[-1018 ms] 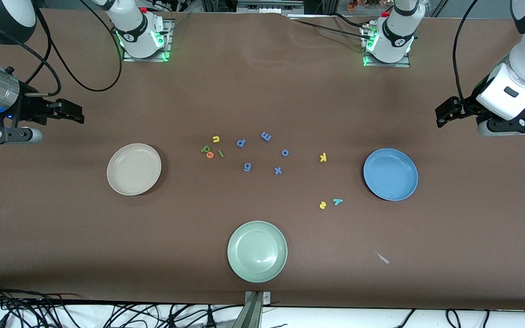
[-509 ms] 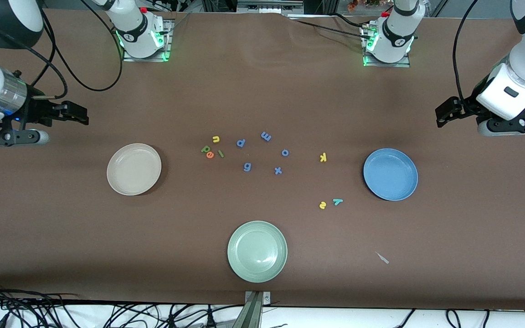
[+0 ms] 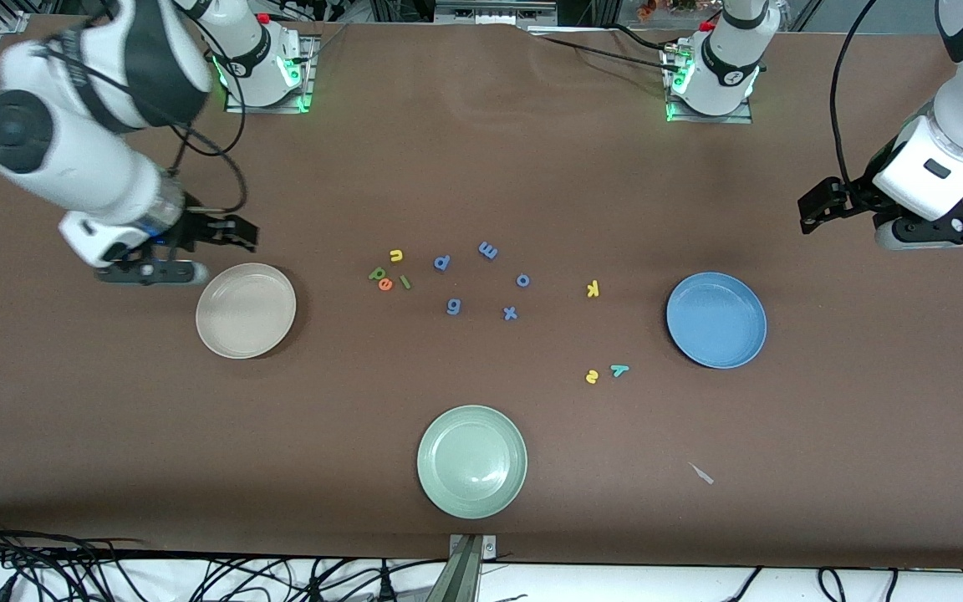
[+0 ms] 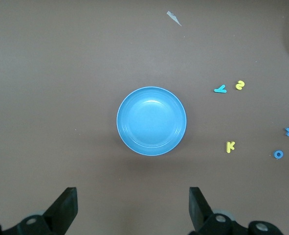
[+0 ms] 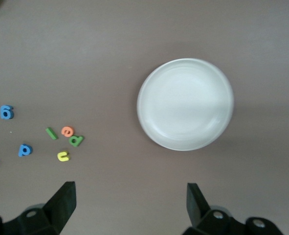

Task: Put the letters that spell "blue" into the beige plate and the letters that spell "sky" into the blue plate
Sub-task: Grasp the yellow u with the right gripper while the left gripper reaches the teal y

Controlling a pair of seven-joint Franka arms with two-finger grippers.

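Observation:
The yellow u (image 3: 396, 255), green p (image 3: 378, 272), orange e (image 3: 385, 284) and green l (image 3: 405, 282) lie clustered mid-table, beside the empty beige plate (image 3: 246, 310). Yellow k (image 3: 592, 289), yellow s (image 3: 592, 376) and teal y (image 3: 619, 369) lie near the empty blue plate (image 3: 716, 319). My right gripper (image 3: 241, 234) hangs open and empty over the table by the beige plate (image 5: 185, 104). My left gripper (image 3: 809, 213) waits open and empty over the table beside the blue plate (image 4: 151, 121).
Several all-blue letters lie between the two groups, among them p (image 3: 441, 262), m (image 3: 487, 249) and x (image 3: 510, 313). A pale green plate (image 3: 471, 461) stands nearest the front camera. A small scrap (image 3: 701, 473) lies toward the left arm's end.
The right arm has swung in from its end of the table to just beside the beige plate. The left arm and all letters have stayed put.

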